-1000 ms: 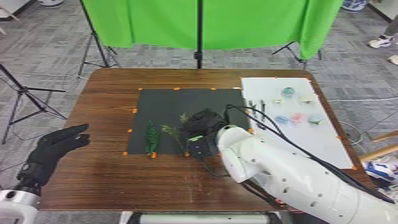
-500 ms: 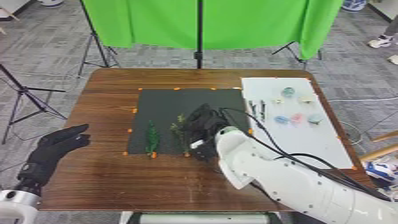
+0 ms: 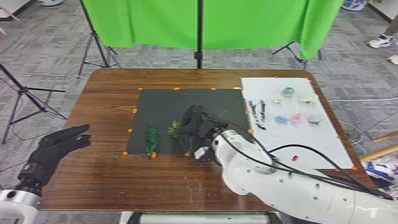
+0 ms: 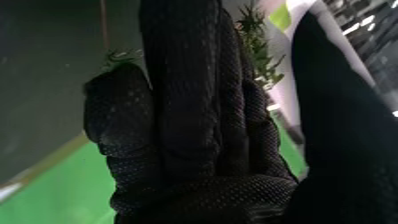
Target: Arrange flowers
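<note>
"Start at the left. What was the left hand (image 3: 60, 142) doing?"

"It lay over the table's (image 3: 98, 172) left side, fingers relaxed and apart from the thumb, nothing in them."

"And the greenery?"

"A leafy green sprig (image 3: 152, 138) lay lengthwise on the black sheet (image 3: 169, 102). A second sprig (image 3: 174, 131) lay to its right, just beside the right hand (image 3: 197, 122)."

"Was that hand gripping it?"

"No grip that I could see. In the wrist view its fingers (image 4: 182, 85) were straight and close together, with the thumb (image 4: 324, 85) standing off from them. Greenery showed past the fingertips and in the gap, but I couldn't tell whether the glove touched it."

"Farther right?"

"Dark stems (image 3: 261, 112) lay on the white sheet (image 3: 311, 145), then a blue flower (image 3: 282, 119), a pink one (image 3: 297, 118) and a small red piece (image 3: 295, 158) nearer the robot."

"What had changed from a second before?"

"The left hand hadn't moved. The right hand had turned, its fingers now pointing left, toward the second sprig. Its forearm had swung lower, which uncovered more of the white sheet, the red piece included."
</note>
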`<state>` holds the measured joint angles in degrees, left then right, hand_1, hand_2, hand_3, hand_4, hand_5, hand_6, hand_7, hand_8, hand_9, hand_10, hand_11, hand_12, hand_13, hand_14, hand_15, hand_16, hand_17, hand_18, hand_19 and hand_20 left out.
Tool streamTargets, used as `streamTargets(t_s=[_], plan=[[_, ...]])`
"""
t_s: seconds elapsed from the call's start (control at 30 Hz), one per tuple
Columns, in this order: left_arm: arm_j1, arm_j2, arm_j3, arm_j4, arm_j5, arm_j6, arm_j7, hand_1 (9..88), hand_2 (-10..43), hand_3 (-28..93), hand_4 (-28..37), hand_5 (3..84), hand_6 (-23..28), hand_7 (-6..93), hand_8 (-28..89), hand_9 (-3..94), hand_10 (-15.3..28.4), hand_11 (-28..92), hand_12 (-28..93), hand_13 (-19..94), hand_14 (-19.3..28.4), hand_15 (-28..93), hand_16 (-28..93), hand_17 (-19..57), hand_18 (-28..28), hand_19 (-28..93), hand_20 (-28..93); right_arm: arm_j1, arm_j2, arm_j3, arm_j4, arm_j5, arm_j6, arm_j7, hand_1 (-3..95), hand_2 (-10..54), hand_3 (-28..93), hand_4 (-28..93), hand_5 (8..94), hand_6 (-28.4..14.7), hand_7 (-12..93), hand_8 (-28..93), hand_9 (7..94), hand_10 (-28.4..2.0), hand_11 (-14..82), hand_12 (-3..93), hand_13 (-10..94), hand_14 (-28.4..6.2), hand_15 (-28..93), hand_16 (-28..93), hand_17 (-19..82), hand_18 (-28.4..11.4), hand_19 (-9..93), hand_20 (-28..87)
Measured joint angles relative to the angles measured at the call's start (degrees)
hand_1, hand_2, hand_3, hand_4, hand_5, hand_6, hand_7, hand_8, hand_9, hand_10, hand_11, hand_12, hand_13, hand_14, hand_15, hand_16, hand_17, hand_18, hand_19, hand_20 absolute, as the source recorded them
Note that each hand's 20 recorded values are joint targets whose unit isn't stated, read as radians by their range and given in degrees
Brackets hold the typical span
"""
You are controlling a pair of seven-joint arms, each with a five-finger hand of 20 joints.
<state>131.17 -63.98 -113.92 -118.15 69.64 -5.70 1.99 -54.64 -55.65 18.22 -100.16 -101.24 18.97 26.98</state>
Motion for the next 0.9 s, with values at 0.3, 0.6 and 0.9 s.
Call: streamTargets(t_s=[0.3,0.6,0.9], plan=[[0.0,0.0,-0.03,0.0,0.0,-0.18,-0.15,32.0,-3.6,62,-16.5,45.8,5.9,9.7,-5,46.3,15.0,17,11,38,19.6,21,0,9.9,15.3,20,23,-0.01,0.22,-0.28,0.14,-2.8,-0.28,0.12,38.9,-9.5,65,-14,62.0,-3.7,20,-8,73.8,-15.4,17.5,19.1,92,-5.6,33,29,69,-7.4,72,36],[0.0,0.0,-0.03,0.0,0.0,-0.31,-0.19,32.0,-3.6,62,-16.5,45.8,5.9,9.7,-5,46.2,14.9,17,11,38,19.6,21,0,9.9,15.3,20,23,-0.01,0.54,-0.19,0.69,-9.25,1.14,0.31,35.4,-9.5,65,-13,58.5,-3.1,17,-8,67.8,-16.3,13.5,17.6,89,-7.1,33,28,66,-9.2,72,35],[0.0,0.0,-0.06,-0.01,0.01,-0.33,-0.09,31.9,-3.7,62,-16.4,45.8,6.0,9.6,-5,46.3,15.0,17,11,38,19.6,21,0,9.9,15.3,20,23,0.74,3.36,2.62,-1.43,-16.39,-8.84,1.49,32.7,-9.5,64,-13,51.1,-2.3,12,-7,59.4,-17.1,8.1,16.7,87,-6.7,38,27,65,-9.9,76,33]])
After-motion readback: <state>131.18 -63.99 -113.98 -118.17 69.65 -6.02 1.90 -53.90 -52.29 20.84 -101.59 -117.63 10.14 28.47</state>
